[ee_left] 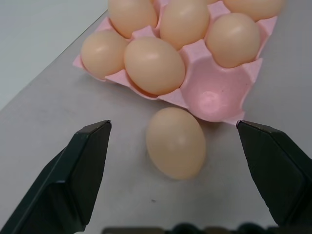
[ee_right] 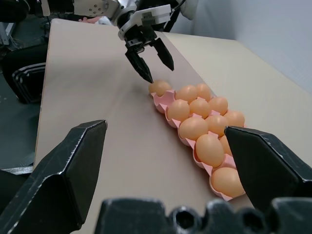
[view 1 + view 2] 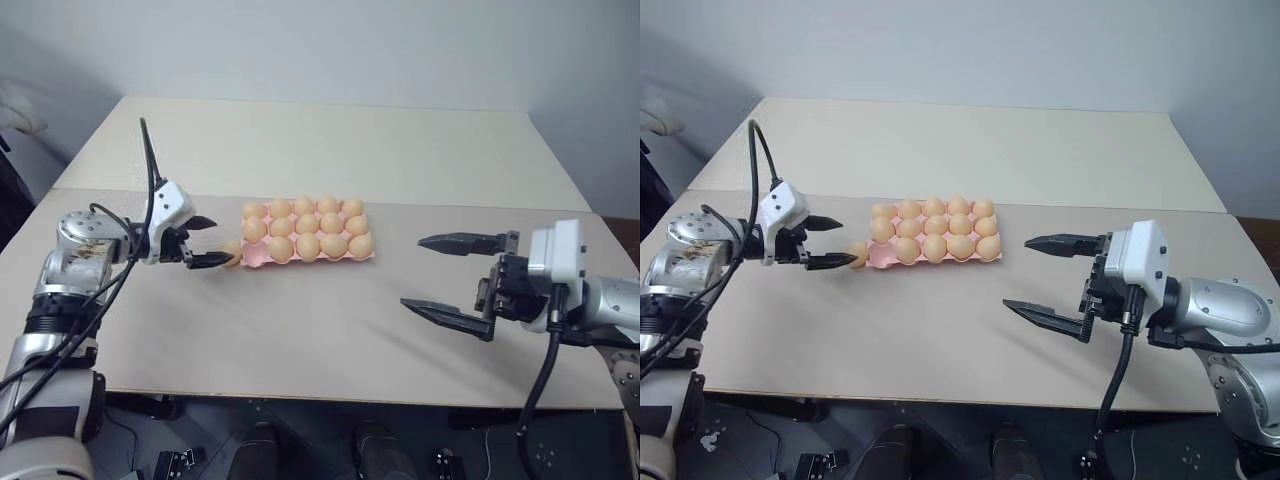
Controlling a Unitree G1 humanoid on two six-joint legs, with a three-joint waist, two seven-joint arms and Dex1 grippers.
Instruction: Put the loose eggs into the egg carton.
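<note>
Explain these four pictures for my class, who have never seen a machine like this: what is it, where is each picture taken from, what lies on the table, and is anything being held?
This is a humanoid robot with two arms, each ending in a two-fingered black hand. Two pictures come from cameras in its head, looking down over the table. The other two come from cameras on its wrists, looking out between that hand's own fingers.

On the table sits a pink egg carton with fourteen eggs in its cups. One corner cup is empty. A single loose egg lies on the table right beside that corner.

The left hand is open around the loose egg, not gripping it. The right hand hangs open over bare table, away from the carton. Nothing is held.
</note>
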